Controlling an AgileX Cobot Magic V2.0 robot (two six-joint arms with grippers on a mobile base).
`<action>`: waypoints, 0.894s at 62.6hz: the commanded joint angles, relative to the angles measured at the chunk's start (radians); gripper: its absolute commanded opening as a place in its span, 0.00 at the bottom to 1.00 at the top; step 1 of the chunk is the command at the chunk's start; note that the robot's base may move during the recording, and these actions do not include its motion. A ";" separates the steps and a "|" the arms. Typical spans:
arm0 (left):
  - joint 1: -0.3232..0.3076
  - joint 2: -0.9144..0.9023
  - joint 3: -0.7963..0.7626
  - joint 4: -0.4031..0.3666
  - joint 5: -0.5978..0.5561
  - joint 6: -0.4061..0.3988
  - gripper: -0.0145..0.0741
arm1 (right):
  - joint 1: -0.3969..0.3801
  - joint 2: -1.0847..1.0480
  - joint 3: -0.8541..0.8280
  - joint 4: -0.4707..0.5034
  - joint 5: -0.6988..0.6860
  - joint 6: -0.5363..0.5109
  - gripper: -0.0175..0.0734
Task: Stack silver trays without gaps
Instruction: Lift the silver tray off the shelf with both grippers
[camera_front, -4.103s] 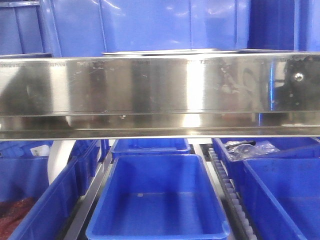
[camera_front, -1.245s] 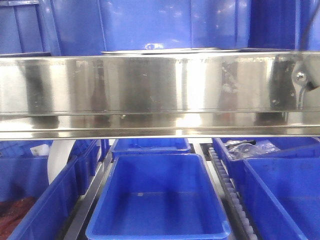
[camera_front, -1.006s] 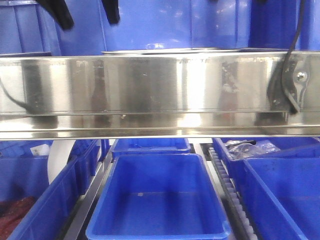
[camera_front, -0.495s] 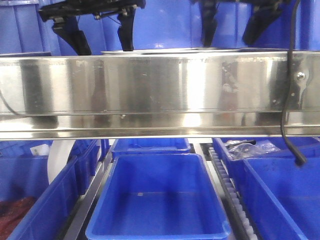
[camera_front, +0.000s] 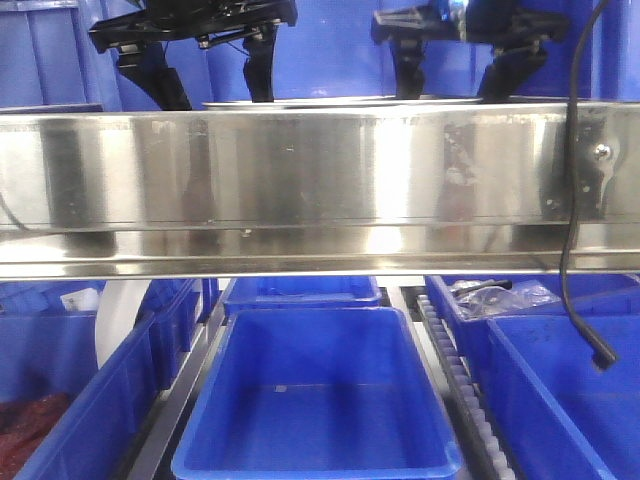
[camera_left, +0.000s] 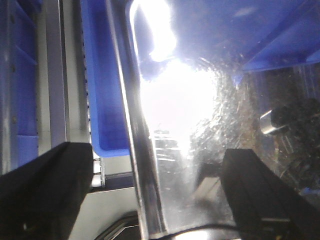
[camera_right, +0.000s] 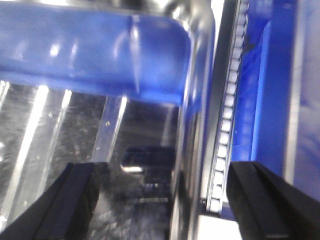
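Note:
The silver trays show only as a thin rim edge just above the steel shelf rail. My left gripper is open, its black fingers hanging over the trays' left end. The left wrist view shows it straddling the tray's long rim, one finger outside and one over the shiny floor. My right gripper is open over the right end. The right wrist view shows it straddling the other rim, with the tray floor to the left.
A wide shiny steel shelf rail hides most of the trays. Blue bins sit on the lower level and more stand behind the trays. A black cable hangs at the right. A roller track runs beside the tray.
Both grippers have come down into view from above and now hang over the two ends of the trays. The black cable at the right has dropped lower.

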 joint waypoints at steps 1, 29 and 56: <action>0.000 -0.044 -0.034 -0.004 -0.052 -0.003 0.64 | -0.004 -0.051 -0.034 -0.015 -0.035 -0.006 0.87; 0.011 -0.035 -0.034 -0.004 -0.054 -0.003 0.38 | -0.004 -0.044 -0.034 -0.015 0.013 -0.006 0.34; 0.013 -0.032 -0.043 -0.028 -0.005 -0.003 0.12 | -0.004 -0.074 -0.045 -0.015 0.056 -0.005 0.25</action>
